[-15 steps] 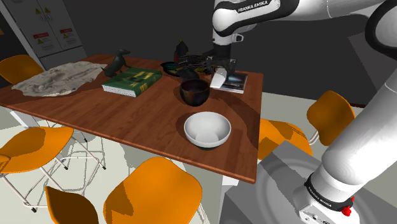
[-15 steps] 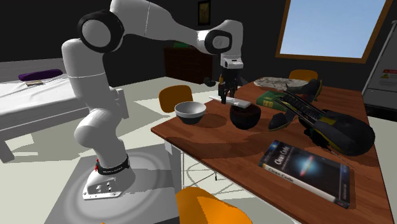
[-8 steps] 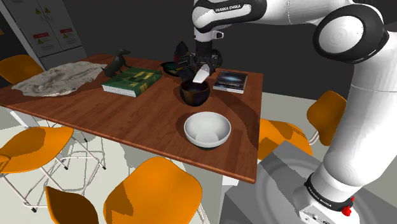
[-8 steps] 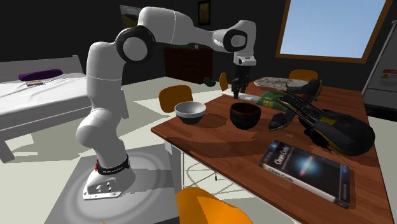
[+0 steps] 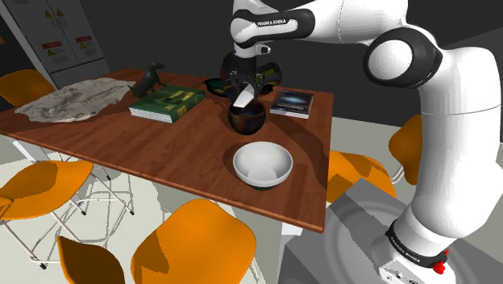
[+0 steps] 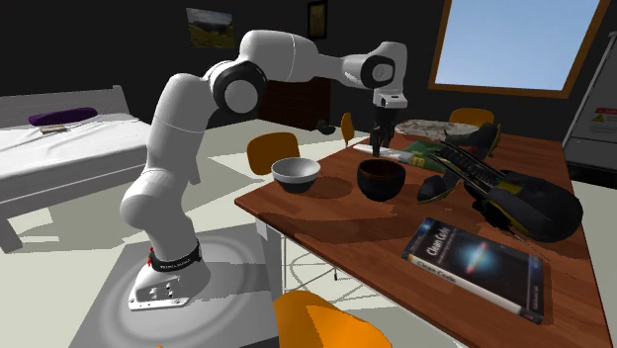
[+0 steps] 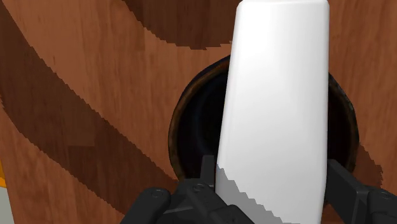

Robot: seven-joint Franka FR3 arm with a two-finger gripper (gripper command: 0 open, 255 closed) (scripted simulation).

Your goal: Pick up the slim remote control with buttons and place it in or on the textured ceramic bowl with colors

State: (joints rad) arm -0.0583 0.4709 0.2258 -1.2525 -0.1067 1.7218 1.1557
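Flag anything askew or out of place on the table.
Only the white remote: it hangs tilted in the gripper, clasped over the dark bowl, not lying flat. Nothing looks spilled or damaged.

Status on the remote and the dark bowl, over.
Gripper: fingers shut on white remote. Remote hangs over dark bowl, not yet released. Nothing between them; white bowl sits apart.

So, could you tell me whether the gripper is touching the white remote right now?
Touching. In the wrist view the gripper clasps the white remote, its black fingers pressed against both sides, above the dark bowl.
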